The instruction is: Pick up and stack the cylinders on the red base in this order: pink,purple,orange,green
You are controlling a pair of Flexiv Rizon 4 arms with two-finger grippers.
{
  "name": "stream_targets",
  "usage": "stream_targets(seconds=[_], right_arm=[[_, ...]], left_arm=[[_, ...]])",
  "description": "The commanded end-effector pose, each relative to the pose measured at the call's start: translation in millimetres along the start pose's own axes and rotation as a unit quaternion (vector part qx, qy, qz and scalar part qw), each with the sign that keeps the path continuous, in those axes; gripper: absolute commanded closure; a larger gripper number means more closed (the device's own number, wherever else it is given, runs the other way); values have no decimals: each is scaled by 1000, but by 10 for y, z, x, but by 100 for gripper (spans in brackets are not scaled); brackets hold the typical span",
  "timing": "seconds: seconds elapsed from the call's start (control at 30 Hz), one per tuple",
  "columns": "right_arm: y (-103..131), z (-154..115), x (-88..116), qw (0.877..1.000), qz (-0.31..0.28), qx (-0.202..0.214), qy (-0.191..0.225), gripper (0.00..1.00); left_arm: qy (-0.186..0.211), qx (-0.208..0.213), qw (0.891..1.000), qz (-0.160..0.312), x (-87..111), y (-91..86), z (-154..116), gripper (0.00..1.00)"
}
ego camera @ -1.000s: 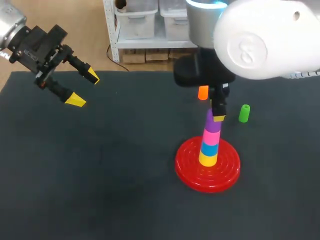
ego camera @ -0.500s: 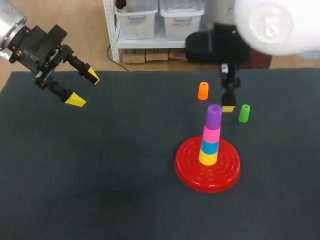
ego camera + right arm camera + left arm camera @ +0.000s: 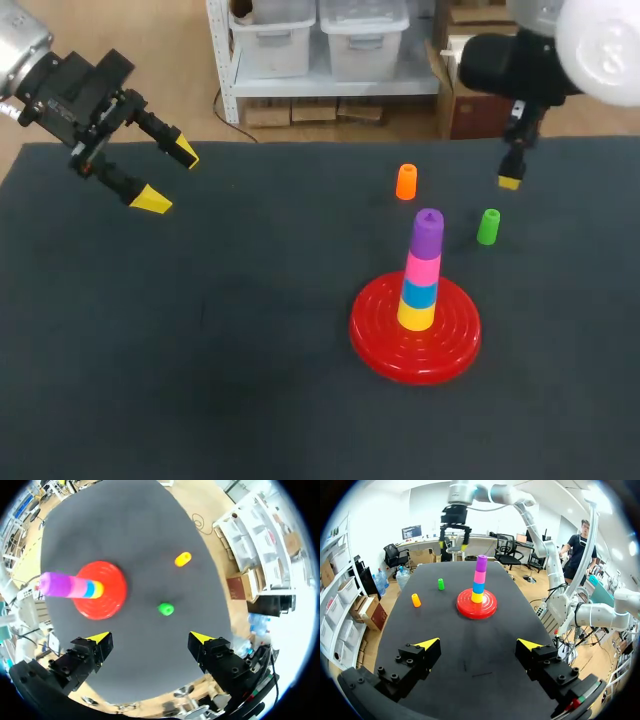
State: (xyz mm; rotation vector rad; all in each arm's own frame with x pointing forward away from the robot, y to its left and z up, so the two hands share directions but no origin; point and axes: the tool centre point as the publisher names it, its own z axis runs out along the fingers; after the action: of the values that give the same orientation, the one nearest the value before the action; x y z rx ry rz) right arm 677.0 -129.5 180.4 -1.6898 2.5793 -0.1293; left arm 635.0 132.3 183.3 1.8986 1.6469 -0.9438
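Observation:
The red base carries a stack of yellow, blue, pink and, on top, a purple cylinder. The orange cylinder stands behind the base. The green cylinder stands to its right rear. My right gripper hangs open and empty above the table's far right, behind the green cylinder. From the right wrist, the green cylinder lies ahead of the open gripper, with the stack off to one side. My left gripper is open and empty over the far left; its wrist view shows the stack far ahead.
Dark mat covers the table. Apart from the base and the two loose cylinders, nothing else stands on it. The left side holds no objects.
My right gripper opened off the purple cylinder, leaving it atop the stack, then drew back to the far right. The left arm has not moved.

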Motion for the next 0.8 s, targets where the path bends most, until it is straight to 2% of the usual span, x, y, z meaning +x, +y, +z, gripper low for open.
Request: stream_targets(seconds=[0.03, 0.13, 0.17, 0.23, 0.37, 0.63, 0.8], right_arm=[[-607, 238, -451, 999, -6, -19, 41, 0], [-784, 356, -664, 999, -21, -22, 37, 0], [-815, 391, -732, 999, -29, -30, 28, 0], [-882, 494, -857, 998, -41, -42, 39, 0], [-1005, 683, -1059, 996, -49, -67, 34, 0], [-1037, 962, -1313, 993, -71, -82, 48, 0], [-991, 1092, -1363, 992, -75, -90, 47, 0]], left_arm=[[0, 2, 1000, 1, 10, 17, -6, 0], [0, 2, 1000, 1, 10, 17, -6, 0], [0, 2, 1000, 1, 10, 17, -6, 0], [0, 2, 1000, 1, 10, 17, -6, 0], [0, 2, 1000, 1, 10, 17, -6, 0], [0, 2, 1000, 1, 10, 17, -6, 0], [0, 2, 1000, 1, 10, 17, -6, 0]])
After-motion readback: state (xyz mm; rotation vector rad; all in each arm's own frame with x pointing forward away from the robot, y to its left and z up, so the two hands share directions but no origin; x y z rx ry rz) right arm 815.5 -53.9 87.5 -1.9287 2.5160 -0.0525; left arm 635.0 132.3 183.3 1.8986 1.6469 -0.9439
